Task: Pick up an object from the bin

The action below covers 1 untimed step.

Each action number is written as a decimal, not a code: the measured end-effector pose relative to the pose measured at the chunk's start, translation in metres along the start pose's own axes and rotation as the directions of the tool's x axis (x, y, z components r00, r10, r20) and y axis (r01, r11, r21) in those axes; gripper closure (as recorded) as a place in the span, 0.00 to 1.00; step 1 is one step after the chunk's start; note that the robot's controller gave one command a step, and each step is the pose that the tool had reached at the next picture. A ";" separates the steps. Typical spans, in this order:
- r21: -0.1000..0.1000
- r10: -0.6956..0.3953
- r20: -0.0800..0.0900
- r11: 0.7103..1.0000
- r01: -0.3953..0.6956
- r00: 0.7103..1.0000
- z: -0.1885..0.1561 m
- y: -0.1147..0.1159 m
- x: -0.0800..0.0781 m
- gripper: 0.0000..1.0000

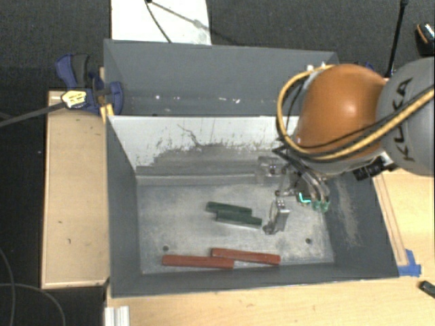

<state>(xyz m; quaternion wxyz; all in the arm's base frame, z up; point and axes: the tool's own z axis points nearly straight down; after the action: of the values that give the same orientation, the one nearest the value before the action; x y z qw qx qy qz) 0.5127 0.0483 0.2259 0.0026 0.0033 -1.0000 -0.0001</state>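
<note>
My gripper (pixel 273 224) hangs low over the bin floor, right of centre, under the orange wrist cover. Its fingertips stand just past the right end of a dark green block (pixel 233 213), which lies flat in the middle of the bin on a thinner green piece. I see nothing between the fingers. Two reddish-brown flat sticks (pixel 221 259) lie end to end, overlapping, near the front wall, below and left of the gripper.
The bin's sloped walls rise on all sides; the right wall is close to the arm. Bare floor lies to the left of the green block and behind it.
</note>
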 end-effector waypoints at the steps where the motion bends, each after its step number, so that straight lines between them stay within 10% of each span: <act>1: 0.000 -0.009 0.000 1.000 0.009 1.000 0.143 0.007 -0.037 0.00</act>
<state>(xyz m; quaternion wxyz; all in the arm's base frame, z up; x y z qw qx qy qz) 0.5490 0.0560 0.0829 0.0024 0.0080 -1.0000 -0.0002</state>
